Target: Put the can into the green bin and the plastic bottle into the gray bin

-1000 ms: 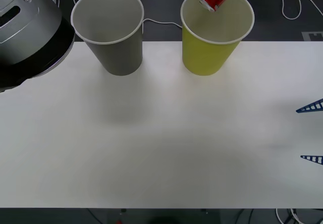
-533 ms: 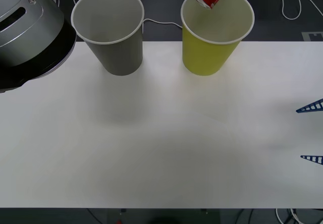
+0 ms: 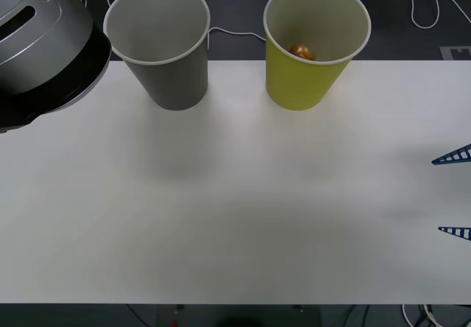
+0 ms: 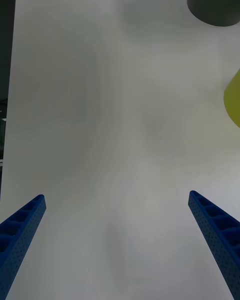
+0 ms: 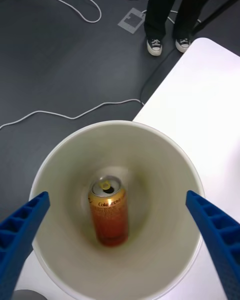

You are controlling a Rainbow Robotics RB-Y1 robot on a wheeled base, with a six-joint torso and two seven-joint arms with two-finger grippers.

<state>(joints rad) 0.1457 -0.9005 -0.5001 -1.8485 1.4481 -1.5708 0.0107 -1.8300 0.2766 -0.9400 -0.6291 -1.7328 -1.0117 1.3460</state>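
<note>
The can, orange and red with a gold top, lies inside the green bin, resting against its white inner wall. My left gripper hangs open above that bin's mouth, holding nothing. In the front view the can shows as a small orange spot deep in the green bin, which stands at the table's far edge, right of the gray bin. My right gripper waits open over the table's right side, holding nothing. The plastic bottle is out of view.
The left arm's bulky silver and black housing fills the front view's upper left corner. White cables lie on the dark floor beyond the table, where a person's shoes stand. The right wrist view catches the gray bin and green bin.
The can was held tilted over the green bin's far rim by my left gripper. It has been let go and now lies inside the bin, and the gripper has opened.
</note>
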